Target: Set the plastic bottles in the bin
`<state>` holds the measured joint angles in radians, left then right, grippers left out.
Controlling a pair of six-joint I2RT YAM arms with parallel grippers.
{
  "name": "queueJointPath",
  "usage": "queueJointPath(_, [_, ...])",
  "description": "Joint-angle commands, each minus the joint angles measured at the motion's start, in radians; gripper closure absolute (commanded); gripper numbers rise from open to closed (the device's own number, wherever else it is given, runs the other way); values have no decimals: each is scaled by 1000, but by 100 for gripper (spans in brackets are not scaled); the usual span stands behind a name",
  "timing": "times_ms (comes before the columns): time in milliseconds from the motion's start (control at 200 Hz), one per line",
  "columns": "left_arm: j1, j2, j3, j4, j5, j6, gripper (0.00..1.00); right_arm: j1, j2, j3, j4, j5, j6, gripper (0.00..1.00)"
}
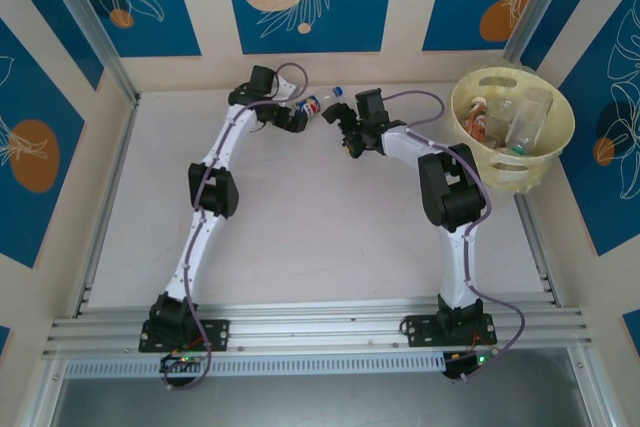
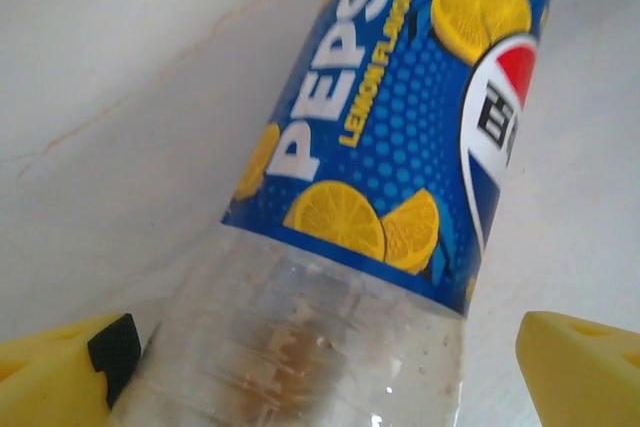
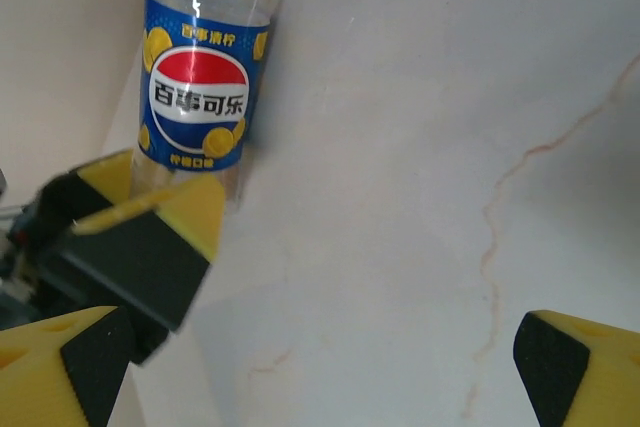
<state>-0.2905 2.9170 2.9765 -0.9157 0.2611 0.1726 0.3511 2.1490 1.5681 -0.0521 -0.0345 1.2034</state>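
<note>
Left end effector stands wide around the bottle: one pad touching its clear lower part, the other just clear. Bottle lies near the bench back edge. Right end effector fully open, empty, just beside it. Bin at back right corner, other bottles inside. Mid-bench bare.

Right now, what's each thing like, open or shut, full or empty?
Clear plastic Pepsi bottle with blue lemon label: uncrushed, looks empty.
Left gripper: open, fingers either side of that bottle.
Right gripper: wide open, holding nothing.
Round pale-yellow plastic bin: upright, several bottles inside.
</note>
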Motion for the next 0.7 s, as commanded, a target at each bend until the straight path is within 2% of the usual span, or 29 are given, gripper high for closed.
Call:
queueJointPath(0, [-36, -20, -5, -44, -153, 88, 7, -7, -5, 18, 39, -33, 71, 0])
queueJointPath(75, [-40, -12, -7, -31, -178, 84, 15, -12, -19, 0, 48, -36, 66, 0])
queueJointPath(215, [-47, -19, -5, -20, -161, 78, 31, -22, -52, -26, 46, -48, 33, 1])
queueJointPath(285, [-45, -38, -6, -26, -125, 56, 40, -26, -77, -40, 42, -54, 11, 0])
queueJointPath(370, [-35, -92, -56, -25, -49, 15, 46, -30, -115, -63, 37, -66, -17, 0])
queueJointPath(550, [-31, -314, -339, 32, 49, -33, 48, -26, -193, -132, 51, -68, -55, 0])
queueJointPath(695, [-31, -539, -644, 174, 128, -112, 48, -20, -241, -154, 51, -81, -90, 0])
